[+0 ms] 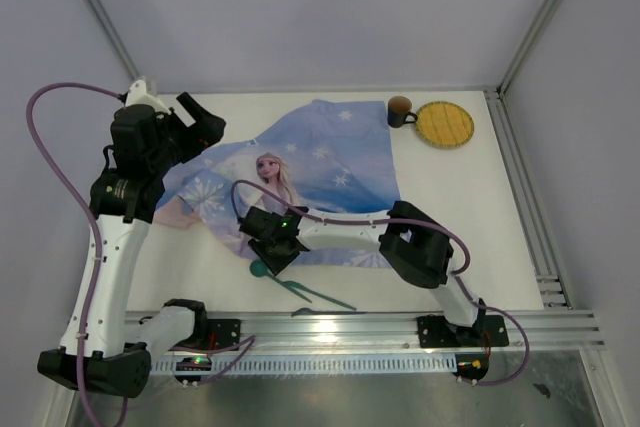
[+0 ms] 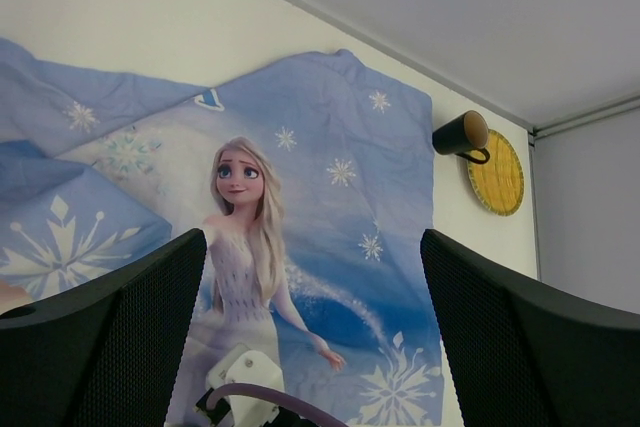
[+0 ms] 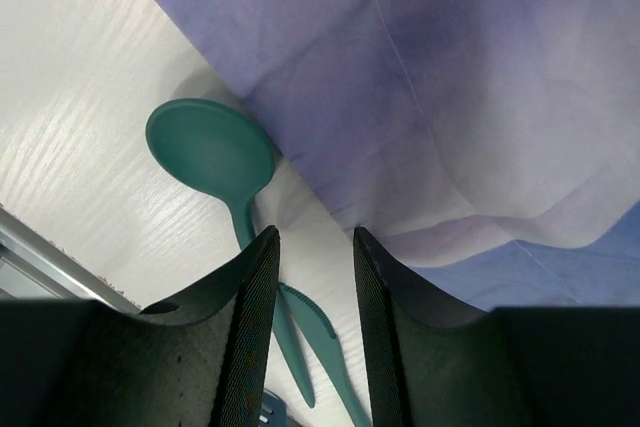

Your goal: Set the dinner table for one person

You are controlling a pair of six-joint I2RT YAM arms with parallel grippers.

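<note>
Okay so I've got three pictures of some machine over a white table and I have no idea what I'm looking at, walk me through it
These are two robot arms bolted at the near edge of a white table. One picture looks down from above; the other two come from small cameras on each arm's wrist, so you see each arm's own fingers. On the table lies a rumpled blue printed cloth, with a dark mug and a round yellow mat at the far right. Green cutlery, including a spoon, lies by the cloth's near edge. The left pincer is wide open and empty. The right pincer hangs over the cutlery, partly closed, gripping nothing.
</note>
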